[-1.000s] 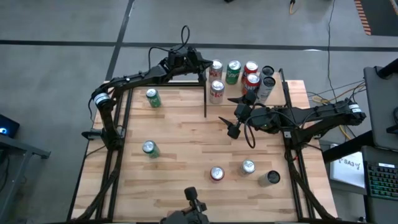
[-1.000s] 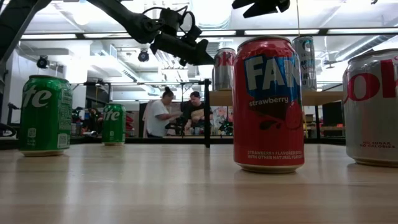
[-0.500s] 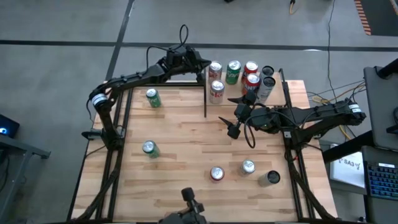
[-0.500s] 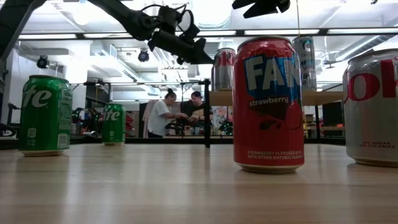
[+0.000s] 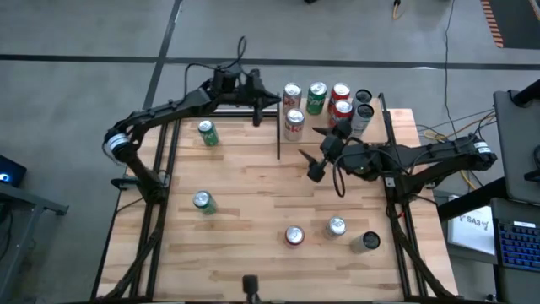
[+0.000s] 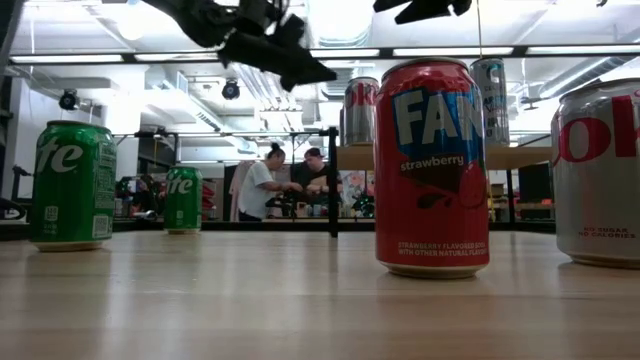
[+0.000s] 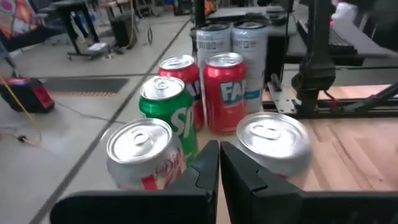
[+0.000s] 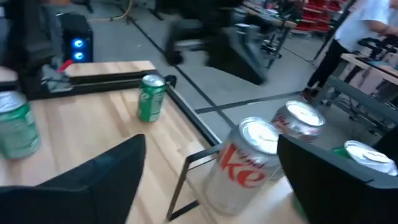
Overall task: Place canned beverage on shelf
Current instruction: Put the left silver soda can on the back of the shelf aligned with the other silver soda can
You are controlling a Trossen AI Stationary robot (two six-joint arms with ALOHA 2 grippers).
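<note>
Left to right, relative to the shelf (image 5: 329, 127): the left gripper (image 5: 268, 100), fingers pressed together and empty, hung beside its left posts. Seven cans stood on the shelf, the Coke can (image 5: 294, 124) nearest its front-left corner. The right gripper (image 5: 314, 148), jaws wide, nothing held, hovered at the shelf's front edge. Judged step: between placements; next, fetching a table can, perhaps the strawberry can (image 5: 294, 236).

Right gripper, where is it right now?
In the high view the right gripper hangs open over the table's middle-right, just in front of the shelf, nearest the silver can.
</note>
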